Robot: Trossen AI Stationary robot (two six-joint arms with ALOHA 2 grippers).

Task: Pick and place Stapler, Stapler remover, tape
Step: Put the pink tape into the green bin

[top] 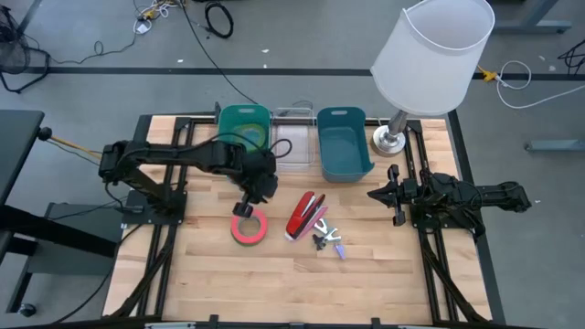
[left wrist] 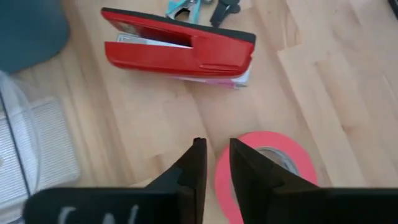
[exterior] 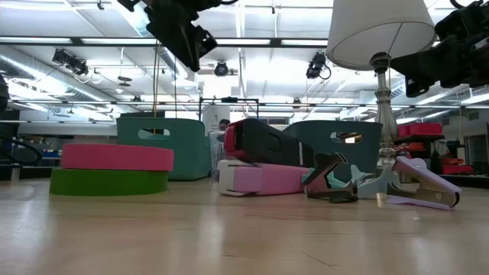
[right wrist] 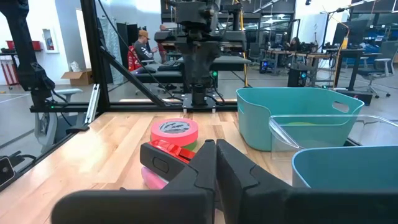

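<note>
A pink-and-green tape roll (top: pixel 249 228) (exterior: pixel 114 168) lies flat on the wooden table. To its right a red stapler (top: pixel 306 215) (left wrist: pixel 180 50) rests on a separate pink object, top raised. The staple remover (top: pixel 327 240) (exterior: pixel 336 179) lies just right of the stapler. My left gripper (top: pixel 245 208) (left wrist: pixel 217 155) hangs above the tape's far edge and points steeply down. Its fingers stand a narrow gap apart with bare wood and the tape's edge showing between them. My right gripper (top: pixel 373 194) (right wrist: pixel 216 155) waits shut and level at the table's right side.
Along the far edge stand a green bin (top: pixel 245 128), a clear bin (top: pixel 294 148) and a teal bin (top: pixel 343 144). A lamp with a white shade (top: pixel 430 50) stands on its base (top: pixel 391 139) at the far right. Bare wood lies toward the near edge.
</note>
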